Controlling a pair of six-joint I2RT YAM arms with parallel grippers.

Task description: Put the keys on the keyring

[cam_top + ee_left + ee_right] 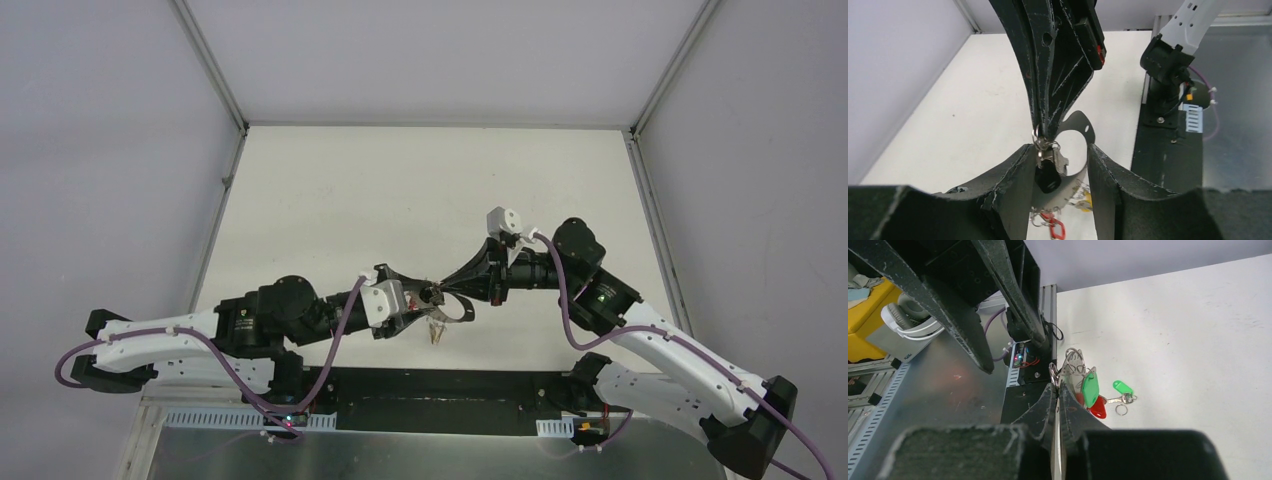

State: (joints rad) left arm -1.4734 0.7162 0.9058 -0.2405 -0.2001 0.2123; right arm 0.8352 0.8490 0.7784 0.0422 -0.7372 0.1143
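Well, from above, the two arms met over the near middle of the table (400,190), both held up off it. The right gripper (446,290) was pinched shut on the keyring (461,308). The left gripper (431,298) faced it tip to tip. The ring hung from one thin pinch, so I think a bump from the left arm could twist it or knock it loose.

In the left wrist view, the black key (1048,177) hung just under the right gripper's tip. It sat between the left fingers (1010,187), which were open and not squeezing it. I could not tell if it was all the way on the ring. If it was only hooked on a little, it could drop off when the left arm pulls back. A red key (1058,231) and a yellow key (1087,198) hung lower on the ring.

In the right wrist view, the closed fingers held the ring's thin metal edge, with a green tag (1090,388) beside them. The green key (1122,388) lay flat on the table below, apart from the ring. It looked small and flat, so a grab could slip and push it away.
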